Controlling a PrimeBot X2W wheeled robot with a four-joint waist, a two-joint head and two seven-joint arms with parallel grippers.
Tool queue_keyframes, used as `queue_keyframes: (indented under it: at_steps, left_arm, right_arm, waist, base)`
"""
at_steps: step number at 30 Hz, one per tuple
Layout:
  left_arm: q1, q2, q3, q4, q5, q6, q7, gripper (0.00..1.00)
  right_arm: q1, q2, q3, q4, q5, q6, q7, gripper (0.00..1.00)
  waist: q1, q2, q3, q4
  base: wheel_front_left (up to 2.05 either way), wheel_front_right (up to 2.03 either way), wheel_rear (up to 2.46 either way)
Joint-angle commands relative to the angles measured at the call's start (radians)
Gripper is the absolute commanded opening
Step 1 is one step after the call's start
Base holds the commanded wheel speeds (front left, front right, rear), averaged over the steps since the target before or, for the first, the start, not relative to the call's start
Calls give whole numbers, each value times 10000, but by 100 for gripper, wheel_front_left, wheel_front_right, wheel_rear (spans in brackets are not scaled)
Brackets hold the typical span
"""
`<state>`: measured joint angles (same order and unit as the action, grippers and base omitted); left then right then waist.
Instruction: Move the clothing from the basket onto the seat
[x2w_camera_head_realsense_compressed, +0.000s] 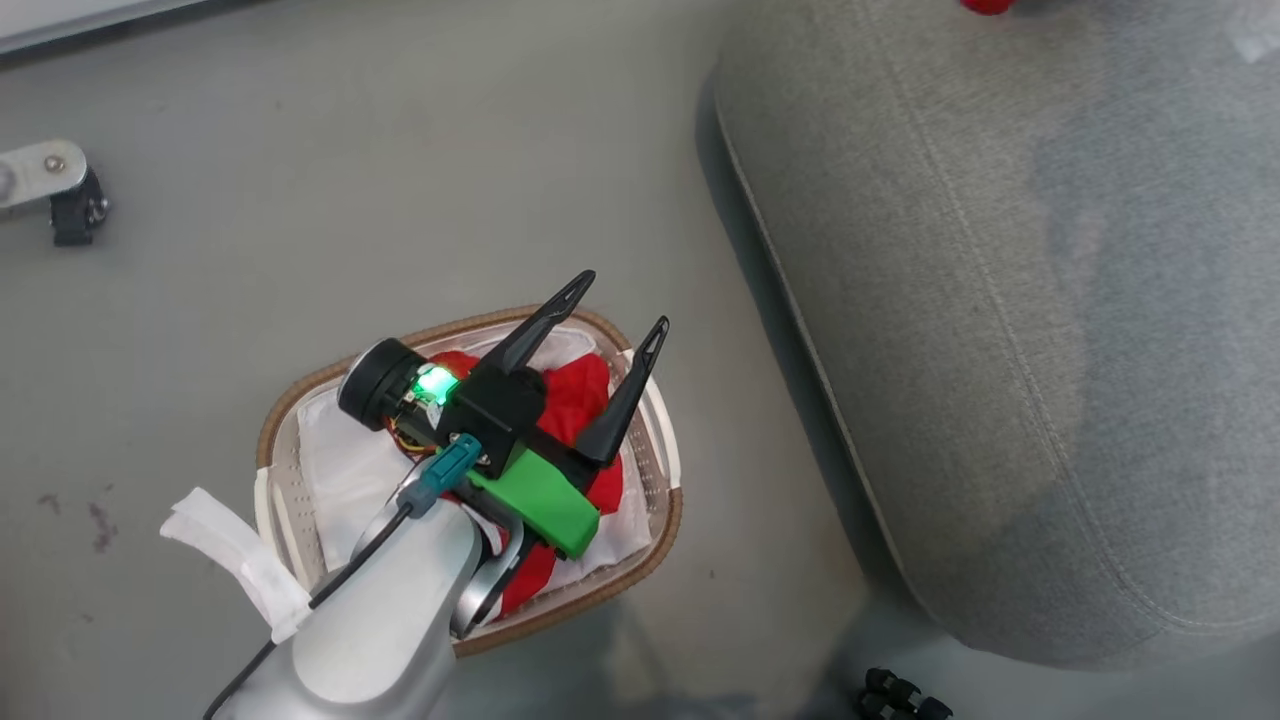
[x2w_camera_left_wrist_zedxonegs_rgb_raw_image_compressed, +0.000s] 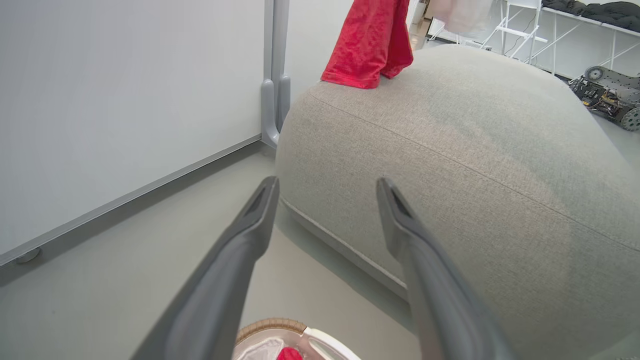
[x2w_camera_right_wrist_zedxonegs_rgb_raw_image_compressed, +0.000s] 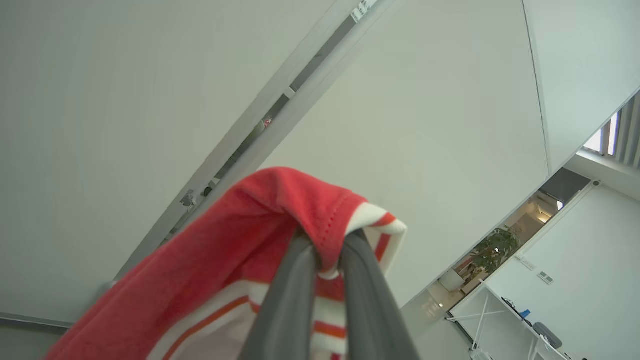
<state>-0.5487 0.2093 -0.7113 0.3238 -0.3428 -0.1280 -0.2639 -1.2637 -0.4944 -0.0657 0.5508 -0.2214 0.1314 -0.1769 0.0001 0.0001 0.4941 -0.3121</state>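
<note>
The basket (x2w_camera_head_realsense_compressed: 290, 400) stands on the floor, white with a brown woven rim and a white liner. Red clothing (x2w_camera_head_realsense_compressed: 580, 395) lies inside it, partly hidden by my left arm. My left gripper (x2w_camera_head_realsense_compressed: 622, 302) hovers above the basket, open and holding nothing; its fingers point toward the grey seat (x2w_camera_head_realsense_compressed: 1000, 300). In the left wrist view the open left gripper (x2w_camera_left_wrist_zedxonegs_rgb_raw_image_compressed: 327, 184) faces the seat (x2w_camera_left_wrist_zedxonegs_rgb_raw_image_compressed: 475, 150), with the basket rim (x2w_camera_left_wrist_zedxonegs_rgb_raw_image_compressed: 272, 324) below. My right gripper (x2w_camera_right_wrist_zedxonegs_rgb_raw_image_compressed: 327, 242) is shut on a red garment with white stripes (x2w_camera_right_wrist_zedxonegs_rgb_raw_image_compressed: 280, 210). A red garment (x2w_camera_left_wrist_zedxonegs_rgb_raw_image_compressed: 370, 45) hangs over the seat's far end.
A metal bracket with a dark caster (x2w_camera_head_realsense_compressed: 55, 190) sits on the floor at the far left. Black parts (x2w_camera_head_realsense_compressed: 900, 695) lie near the seat's front corner. A white wall panel (x2w_camera_left_wrist_zedxonegs_rgb_raw_image_compressed: 125, 100) runs left of the seat; a wheeled machine (x2w_camera_left_wrist_zedxonegs_rgb_raw_image_compressed: 607, 95) stands behind it.
</note>
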Motion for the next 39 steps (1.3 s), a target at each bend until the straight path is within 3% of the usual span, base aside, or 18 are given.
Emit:
queue_keyframes:
  at_steps: [1, 11, 12, 13, 20, 29, 39]
  left_arm:
    - [-227, 63, 6, -22, -70, -49, -9, 100]
    - [-132, 37, 39, 204, -144, -49, -9, 100]
    - [-62, 42, 75, 230, -154, -49, -9, 100]
    - [19, 33, 112, 263, -142, -49, -9, 100]
    - [549, -198, 442, 510, -111, -49, -9, 100]
    - [1475, -603, 1248, 768, 108, -50, -9, 100]
    - [2166, -943, 2765, 912, 458, -48, -8, 100]
  right_arm:
    - [526, 86, -308, 297, -169, -14, 64, 0]
    - [3641, 1030, -4515, 1812, -1182, -14, -393, 0]
    - [3889, 1148, -4825, 1871, -1233, -15, -499, 26]
    - [4164, 1270, -5174, 1919, -1291, -15, -608, 100]
    - [5724, 1921, -5940, 1855, -1261, -14, -886, 100]
    - [7826, 2716, -4605, -240, -336, -14, -892, 100]
    - [8044, 3642, -2813, -1206, 585, -14, -893, 100]
  waist:
    - [-1, -1, 650, 671]
    - [-1, -1, 519, 998]
    - [-1, -1, 454, 1001]
    - [-1, -1, 361, 999]
    - [-1, -1, -595, 977]
    - [-1, -1, -1967, 1236]
    - [-1, -1, -2691, 2058]
  base:
    - [0, 0, 0]
    - [0, 0, 0]
    - [0, 0, 0]
    - [0, 0, 0]
    - [0, 0, 0]
    - [0, 0, 0]
    - [0, 0, 0]
